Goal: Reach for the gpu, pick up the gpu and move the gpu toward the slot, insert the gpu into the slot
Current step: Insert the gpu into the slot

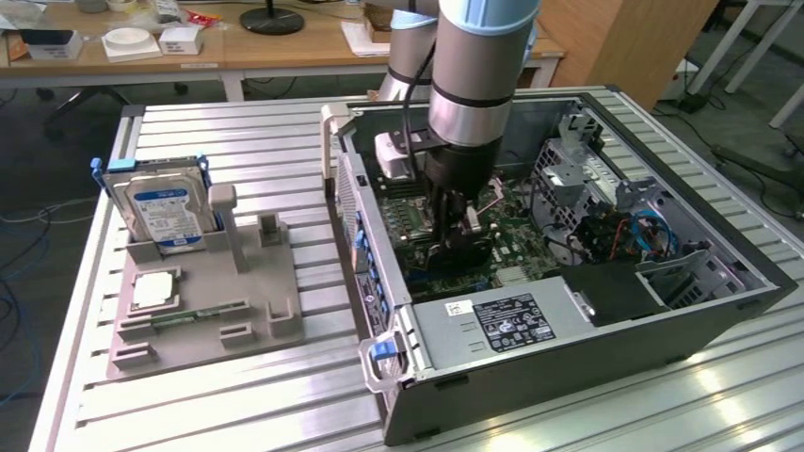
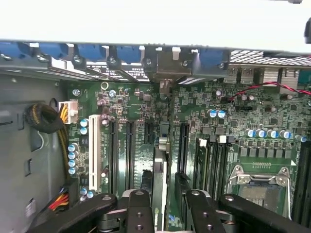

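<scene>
The open computer case (image 1: 703, 311) holds the motherboard (image 2: 243, 121); the gripper (image 2: 163, 208) is down inside it, fingers (image 2: 141, 213) part open around the gpu (image 2: 159, 179), which stands edge-on over a slot (image 2: 183, 141). Case walls crowd close; a hard drive (image 1: 164, 212) sits in the grey holder (image 1: 201, 301) outside

Lab: aluminium workbench (image 1: 188, 395), robot arm (image 1: 477, 75).

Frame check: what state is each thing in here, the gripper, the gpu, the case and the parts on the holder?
gripper: part open around the gpu, down inside the case.
gpu: on edge between the fingers, over the motherboard slots; seating unclear.
computer case: lying flat, side open.
hard drive: upright in the grey holder.
processor chip: flat on the holder.
</scene>
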Controlling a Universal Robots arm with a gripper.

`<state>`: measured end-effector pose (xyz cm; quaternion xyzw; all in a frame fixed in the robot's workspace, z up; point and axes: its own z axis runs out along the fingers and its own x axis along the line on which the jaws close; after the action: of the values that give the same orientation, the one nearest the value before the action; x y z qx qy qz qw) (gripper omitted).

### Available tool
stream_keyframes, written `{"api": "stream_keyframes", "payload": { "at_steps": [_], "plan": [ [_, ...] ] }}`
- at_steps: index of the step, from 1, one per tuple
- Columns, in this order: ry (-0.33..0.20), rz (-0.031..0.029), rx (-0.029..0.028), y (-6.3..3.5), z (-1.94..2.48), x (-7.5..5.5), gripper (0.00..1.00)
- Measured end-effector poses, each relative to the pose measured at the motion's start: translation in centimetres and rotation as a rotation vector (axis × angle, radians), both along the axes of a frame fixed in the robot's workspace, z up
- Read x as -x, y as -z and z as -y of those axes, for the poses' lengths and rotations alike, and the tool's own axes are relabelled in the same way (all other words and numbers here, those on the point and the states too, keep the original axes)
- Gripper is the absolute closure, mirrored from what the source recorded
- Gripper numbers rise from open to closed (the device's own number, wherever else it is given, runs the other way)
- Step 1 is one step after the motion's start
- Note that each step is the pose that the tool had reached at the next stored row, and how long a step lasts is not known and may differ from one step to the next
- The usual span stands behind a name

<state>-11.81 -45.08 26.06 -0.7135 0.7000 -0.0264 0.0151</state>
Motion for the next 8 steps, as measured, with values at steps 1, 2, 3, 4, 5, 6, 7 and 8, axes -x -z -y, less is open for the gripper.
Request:
{"api": "stream_keyframes", "payload": {
  "at_steps": [1,2,3,4,5,6,7,8],
  "plan": [
    [0.0,0.0001,0.0,-0.16,0.0,0.0,0.67],
    [0.0,0.0002,0.0001,-0.34,0.0,0.0,0.67],
    [0.0,0.0004,0.0001,-0.55,0.0,0.0,0.67],
    [0.0,0.0006,0.0001,-0.77,0.0,0.0,0.67],
    [0.0,0.0009,0.0002,-0.99,0.0,0.0,0.67],
    [0.0,0.0016,0.0001,-1.19,0.0,0.0,0.67],
    [0.0,0.0023,0.0,-1.4,0.0,0.0,0.67],
    [0.0,0.0027,0.0001,-1.64,0.0,0.0,0.67]
  ]
}}
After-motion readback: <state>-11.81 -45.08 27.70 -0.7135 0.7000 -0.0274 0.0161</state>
